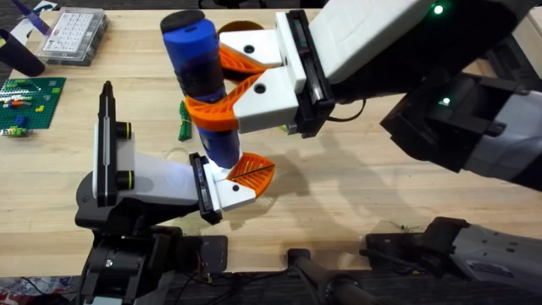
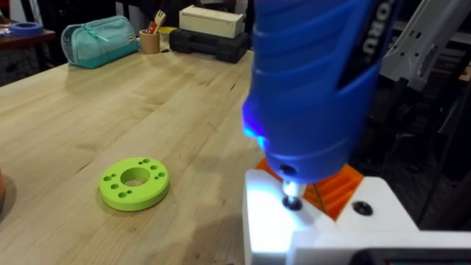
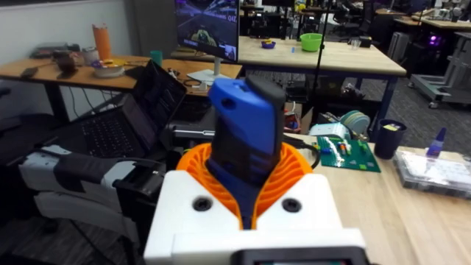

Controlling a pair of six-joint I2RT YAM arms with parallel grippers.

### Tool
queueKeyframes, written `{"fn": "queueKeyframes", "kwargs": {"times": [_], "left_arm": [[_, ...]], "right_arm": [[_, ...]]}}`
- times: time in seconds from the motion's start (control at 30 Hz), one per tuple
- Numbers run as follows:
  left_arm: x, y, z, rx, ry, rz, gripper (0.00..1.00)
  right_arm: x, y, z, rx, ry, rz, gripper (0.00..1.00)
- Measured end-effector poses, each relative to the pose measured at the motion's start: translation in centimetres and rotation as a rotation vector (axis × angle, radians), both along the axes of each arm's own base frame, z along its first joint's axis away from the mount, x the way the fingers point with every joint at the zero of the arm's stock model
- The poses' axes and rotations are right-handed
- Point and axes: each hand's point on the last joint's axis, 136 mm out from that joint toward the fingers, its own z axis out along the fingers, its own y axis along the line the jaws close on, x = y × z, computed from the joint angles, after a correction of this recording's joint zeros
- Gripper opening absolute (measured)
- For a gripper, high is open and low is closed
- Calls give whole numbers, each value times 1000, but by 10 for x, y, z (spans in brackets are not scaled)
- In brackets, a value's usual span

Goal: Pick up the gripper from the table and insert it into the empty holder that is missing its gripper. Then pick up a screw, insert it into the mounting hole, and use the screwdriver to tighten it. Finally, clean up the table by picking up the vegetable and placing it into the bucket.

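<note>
The right claw (image 1: pixel 222 89), white with orange ribbed pads, is clenched round the screwdriver (image 1: pixel 200 72), a thick, smooth blue cylinder with a black cap, held upright over the pale wood-grain worktop (image 1: pixel 356 186). Its short silver tip (image 2: pixel 292 197) touches the white body of the left claw (image 1: pixel 241 180), which lies low just below the screwdriver; whether that one is clenched I cannot tell. The slim dark-green vegetable (image 1: pixel 183 119) lies just left of the screwdriver.

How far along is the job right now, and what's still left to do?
The right gripper holds the screwdriver upright, its tip glowing against a white gripper part, so tightening looks underway. Whether the screw is seated can't be told. The vegetable still lies on the table, so cleanup remains.
</note>
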Motion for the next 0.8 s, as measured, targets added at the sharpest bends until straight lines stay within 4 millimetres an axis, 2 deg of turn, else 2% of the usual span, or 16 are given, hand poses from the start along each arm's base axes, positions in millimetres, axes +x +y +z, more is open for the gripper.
{"fn": "queueKeyframes", "kwargs": {"times": [0.13, 0.3, 0.53, 0.8], "left_arm": [[-1, 0, -6, 3, 44, -4, 17], [-2, 0, -6, 3, 46, -7, 16], [-3, -1, 0, 2, 16, -16, 16], [-4, 0, 17, -13, -3, -7, 16]], "right_arm": [[2, 2, -7, -23, 30, 0, 49], [1, 2, -6, -26, 41, 13, 48], [1, 7, 4, -73, 78, 64, 49], [4, 2, 26, -105, 97, 137, 49]]}}
